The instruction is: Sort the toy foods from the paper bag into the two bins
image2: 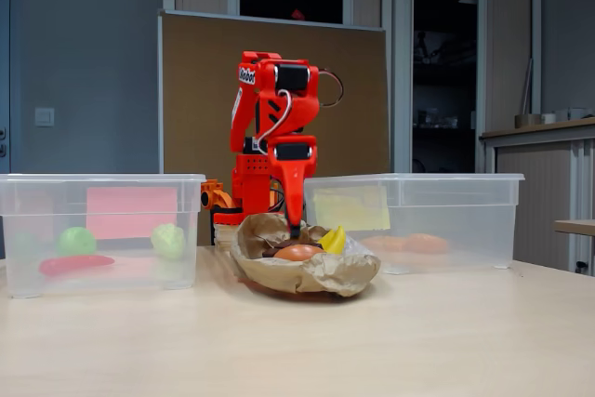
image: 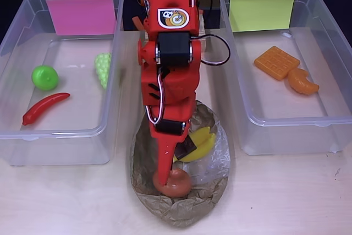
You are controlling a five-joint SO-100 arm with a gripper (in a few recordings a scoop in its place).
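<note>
The crumpled brown paper bag point(image: 181, 205) point(image2: 316, 274) lies open at the table's front centre. In it are a brown donut point(image: 179, 184) point(image2: 297, 252), yellow bananas point(image: 202, 141) point(image2: 333, 239) and a dark chocolate square point(image: 185, 147). My red gripper point(image: 164, 178) point(image2: 295, 229) points down into the bag, with its tip at the donut's left edge. Its fingers look like one narrow wedge and I cannot make out a gap. The pink-labelled bin point(image: 82, 136) point(image2: 102, 183) holds a green apple point(image: 44, 77), pale-green grapes point(image: 103, 69) and a red chili point(image: 45, 107). The yellow-green-labelled bin point(image: 286, 133) point(image2: 418, 188) holds an orange waffle point(image: 276, 62) and a croissant point(image: 303, 81).
The arm's base stands at the back between the two bins, and black cables loop beside its upper joints. Bare pale table runs along the front on both sides of the bag. A brown board stands behind the robot.
</note>
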